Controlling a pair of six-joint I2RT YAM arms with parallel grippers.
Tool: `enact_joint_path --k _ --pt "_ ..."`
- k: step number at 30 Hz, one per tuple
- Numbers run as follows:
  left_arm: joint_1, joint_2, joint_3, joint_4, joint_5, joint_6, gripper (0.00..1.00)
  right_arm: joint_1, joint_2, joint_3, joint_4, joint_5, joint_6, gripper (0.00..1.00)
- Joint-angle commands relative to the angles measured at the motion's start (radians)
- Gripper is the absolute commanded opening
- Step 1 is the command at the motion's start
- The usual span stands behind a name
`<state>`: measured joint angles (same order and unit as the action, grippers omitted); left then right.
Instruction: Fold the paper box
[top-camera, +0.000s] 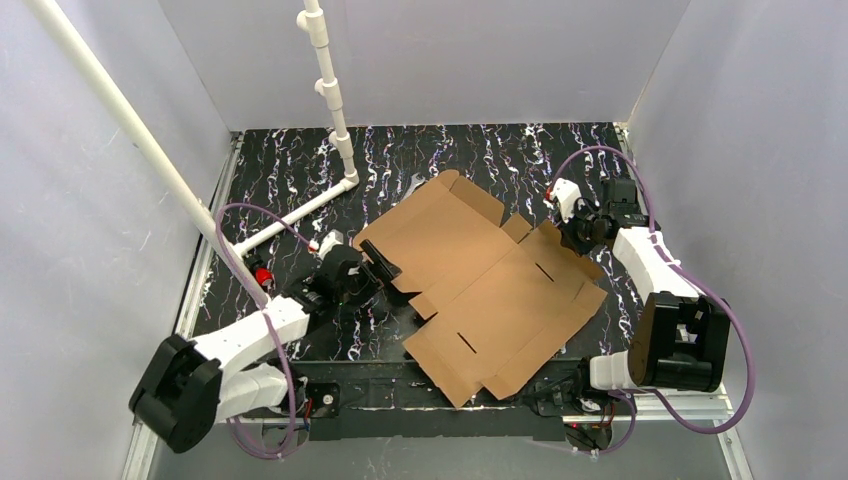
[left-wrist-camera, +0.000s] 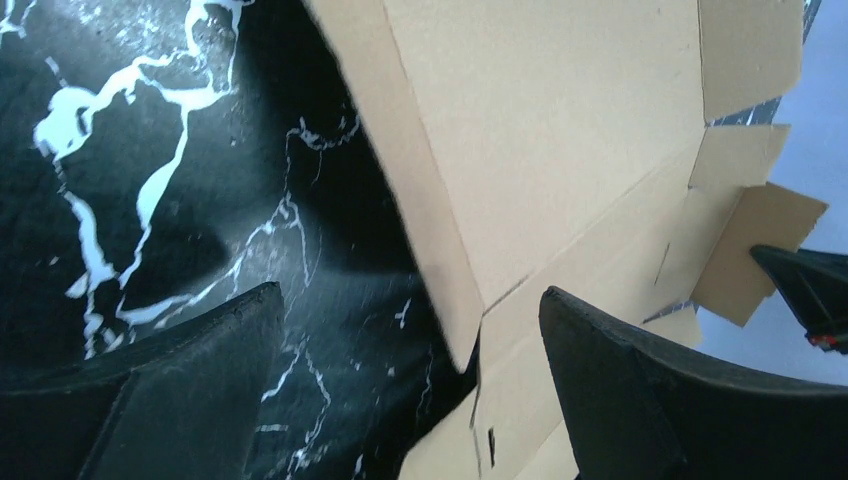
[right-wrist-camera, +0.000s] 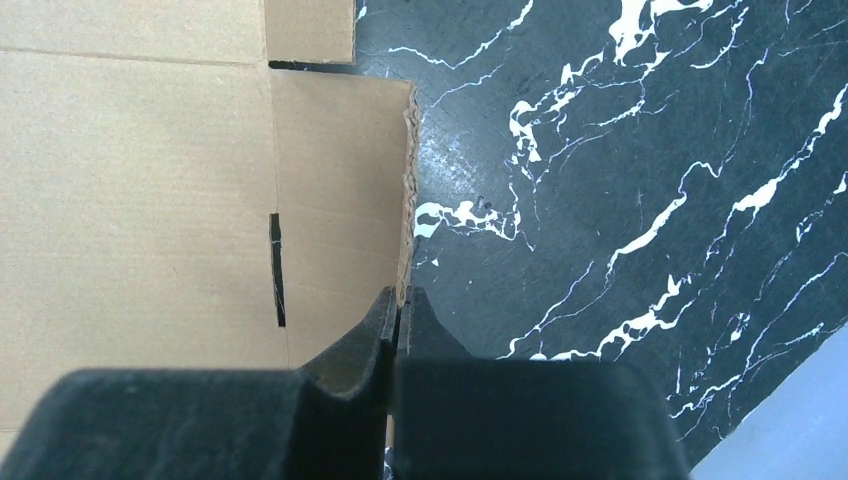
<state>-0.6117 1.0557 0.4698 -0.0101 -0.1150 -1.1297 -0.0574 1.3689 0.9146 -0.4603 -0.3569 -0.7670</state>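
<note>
The paper box (top-camera: 480, 285) lies unfolded as a flat brown cardboard sheet with flaps and slots, set diagonally in the middle of the table. My left gripper (top-camera: 385, 268) is at the sheet's left edge and stands wide open. In the left wrist view a slightly lifted flap (left-wrist-camera: 440, 250) of the box reaches into the gap between the fingers (left-wrist-camera: 640, 390), touching neither. My right gripper (top-camera: 578, 235) is at the sheet's far right flap. In the right wrist view it (right-wrist-camera: 403, 295) is shut on the cardboard's raw edge (right-wrist-camera: 408, 200), next to a slot (right-wrist-camera: 277, 270).
A black marbled table top (top-camera: 300, 170) is walled in by grey panels. White pipes (top-camera: 325, 90) stand at the back left, one running along the table (top-camera: 300, 215). The sheet's near corner (top-camera: 455, 385) reaches over the table's front rail.
</note>
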Motion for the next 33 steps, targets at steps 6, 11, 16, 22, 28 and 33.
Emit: enact_joint_path --k 6,11,16,22,28,33 --pt "0.011 0.177 0.039 0.246 -0.079 -0.052 0.98 -0.004 -0.01 -0.001 0.037 -0.067 -0.01 0.01" --pt "0.035 0.248 -0.023 0.425 -0.052 -0.123 0.91 -0.004 -0.009 -0.003 0.036 -0.078 -0.009 0.01" --pt "0.045 0.325 -0.034 0.53 -0.048 -0.165 0.76 -0.004 -0.009 -0.003 0.035 -0.092 -0.006 0.01" --pt "0.056 0.352 -0.031 0.573 -0.052 -0.188 0.37 -0.005 -0.001 -0.007 0.038 -0.098 -0.003 0.01" --pt "0.056 0.304 -0.013 0.602 -0.024 -0.03 0.0 -0.005 0.013 -0.003 0.041 -0.122 0.013 0.01" --pt "0.051 0.185 0.014 0.602 -0.009 0.217 0.0 -0.005 0.087 0.087 -0.006 -0.205 0.045 0.01"
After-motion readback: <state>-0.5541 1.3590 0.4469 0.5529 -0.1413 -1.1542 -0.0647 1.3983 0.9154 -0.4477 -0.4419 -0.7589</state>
